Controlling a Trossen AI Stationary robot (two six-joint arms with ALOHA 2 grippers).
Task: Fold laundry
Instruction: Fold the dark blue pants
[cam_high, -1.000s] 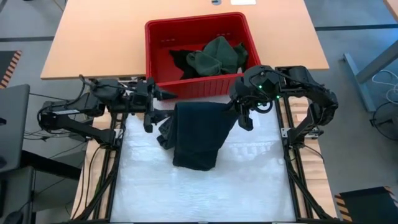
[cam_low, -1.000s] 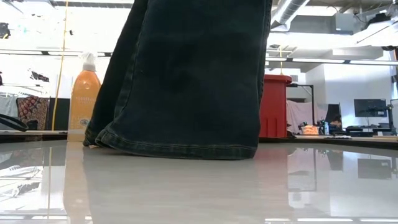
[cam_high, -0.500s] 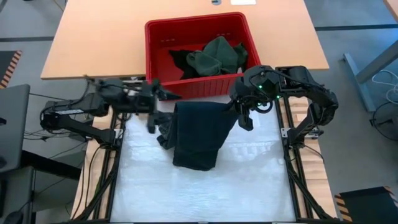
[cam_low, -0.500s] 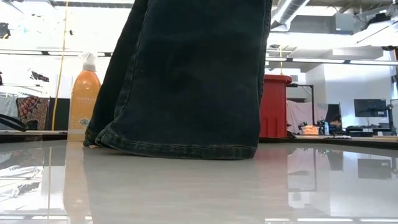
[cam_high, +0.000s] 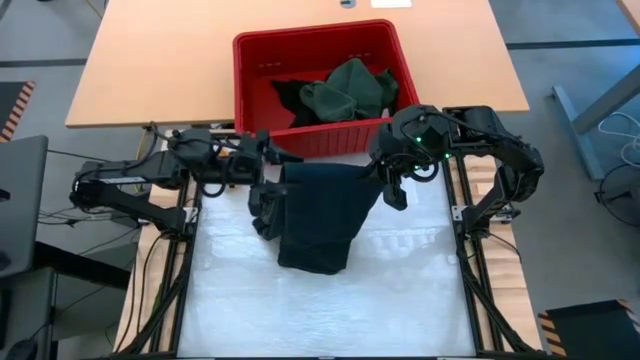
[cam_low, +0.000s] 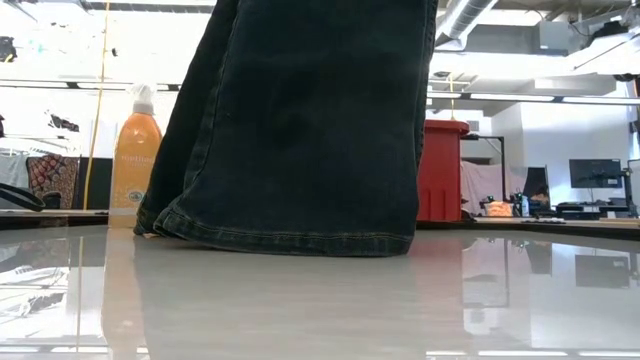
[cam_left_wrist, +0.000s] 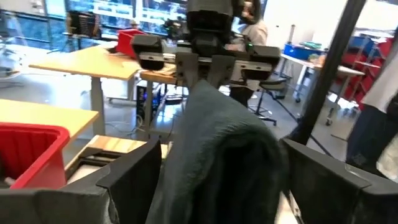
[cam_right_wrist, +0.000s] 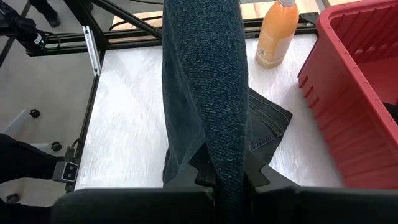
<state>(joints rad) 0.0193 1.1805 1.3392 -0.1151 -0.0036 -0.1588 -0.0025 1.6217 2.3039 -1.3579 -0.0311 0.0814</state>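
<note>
I am clamping my right pincer on the top edge of the dark denim garment, hanging it by the table's far edge, hem touching the white mat. My left pincer, released wide, is swinging in from the left onto the garment's free corner; a two-handed spread looks next. The red bin with green laundry is crowding behind; an orange bottle stands beside it.

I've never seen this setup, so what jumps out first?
A dark denim garment hangs from the right gripper, jaws shut on its top edge, hem trailing on the white table. The open left gripper faces its other edge. Behind sits a red plastic bin holding green clothes.
</note>
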